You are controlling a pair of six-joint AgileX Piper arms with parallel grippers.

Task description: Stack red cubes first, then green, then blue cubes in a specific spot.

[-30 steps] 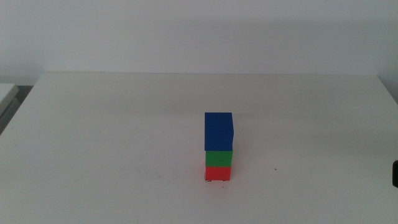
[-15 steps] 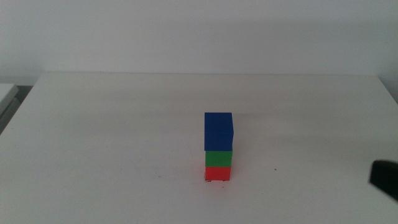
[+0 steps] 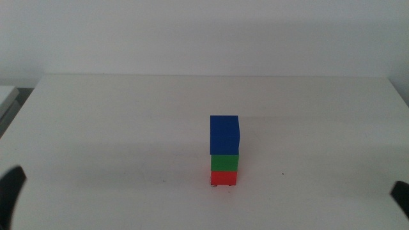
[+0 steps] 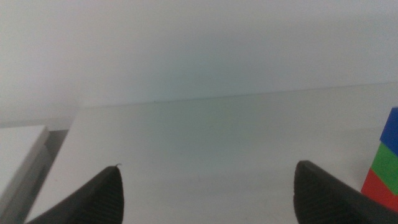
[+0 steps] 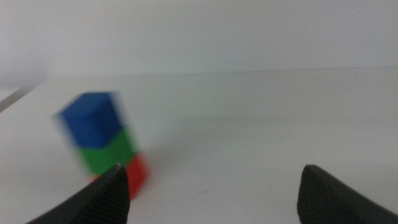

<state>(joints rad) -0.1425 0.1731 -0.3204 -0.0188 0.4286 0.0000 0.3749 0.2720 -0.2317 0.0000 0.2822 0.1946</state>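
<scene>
A stack of three cubes stands on the white table (image 3: 128, 115), slightly right of centre. The red cube (image 3: 223, 177) is at the bottom on the scuffed spot (image 3: 223, 186), the green cube (image 3: 224, 162) sits on it, and the blue cube (image 3: 224, 135) is on top. The stack also shows at the edge of the left wrist view (image 4: 385, 165) and blurred in the right wrist view (image 5: 102, 146). My left gripper (image 4: 208, 190) is open and empty, showing at the bottom left of the middle view (image 3: 9, 188). My right gripper (image 5: 211, 190) is open and empty, at the bottom right corner of the middle view (image 3: 401, 195).
A white wall rises behind the table's far edge (image 3: 217, 76). A pale surface (image 3: 6, 96) lies beyond the table's left edge.
The left gripper has come into the bottom left of the middle view. The right gripper has dropped lower at the bottom right corner. The stack has not moved.
</scene>
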